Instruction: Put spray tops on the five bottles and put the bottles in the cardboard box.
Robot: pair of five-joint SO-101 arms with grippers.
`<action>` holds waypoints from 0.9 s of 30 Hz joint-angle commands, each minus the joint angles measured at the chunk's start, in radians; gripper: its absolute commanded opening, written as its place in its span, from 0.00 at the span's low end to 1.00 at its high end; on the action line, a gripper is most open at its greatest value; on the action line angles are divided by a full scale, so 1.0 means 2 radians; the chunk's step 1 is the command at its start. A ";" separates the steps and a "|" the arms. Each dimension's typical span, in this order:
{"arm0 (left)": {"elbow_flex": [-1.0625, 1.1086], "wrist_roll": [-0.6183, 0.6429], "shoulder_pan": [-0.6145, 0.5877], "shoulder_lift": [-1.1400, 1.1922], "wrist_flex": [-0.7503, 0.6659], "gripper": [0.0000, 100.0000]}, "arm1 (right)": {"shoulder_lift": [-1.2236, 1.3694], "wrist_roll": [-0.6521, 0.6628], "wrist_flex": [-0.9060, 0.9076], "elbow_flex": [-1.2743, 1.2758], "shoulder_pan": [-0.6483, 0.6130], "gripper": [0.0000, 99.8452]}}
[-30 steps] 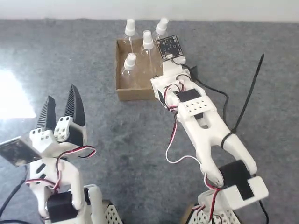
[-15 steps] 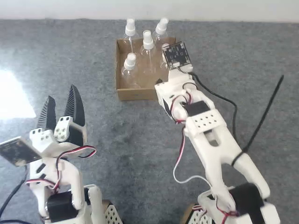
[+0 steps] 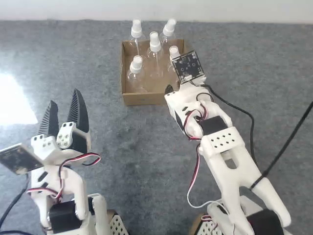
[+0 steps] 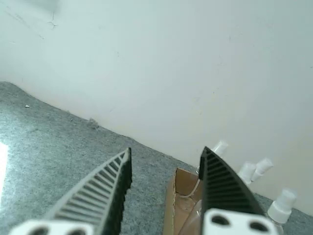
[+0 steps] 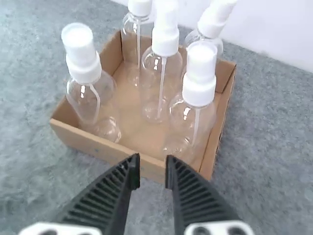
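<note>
Where cardboard box (image 5: 90, 141) sits, five capped bottles (image 5: 160, 78) inside

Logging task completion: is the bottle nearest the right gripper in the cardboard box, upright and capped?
In, upright, capped: the bottle stands inside the cardboard box walls, white spray top on.

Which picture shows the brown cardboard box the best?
The right wrist view: it looks down into the brown cardboard box, showing its walls and the five clear spray-topped bottles standing in it. The high view shows it too, partly behind the right arm. The left wrist view catches one corner.
</note>
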 commanded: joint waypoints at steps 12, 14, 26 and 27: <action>-0.007 0.003 -0.001 -0.002 -0.013 0.09 | -0.114 0.015 -0.086 0.088 0.000 0.03; -0.007 0.003 0.000 -0.002 -0.013 0.09 | -0.130 0.015 -0.096 0.101 0.000 0.03; -0.003 -0.059 0.068 -0.002 -0.013 0.08 | -0.211 0.014 -0.102 0.149 0.001 0.01; -0.002 -0.070 0.078 -0.002 -0.013 0.07 | -0.223 0.013 -0.104 0.156 0.001 0.01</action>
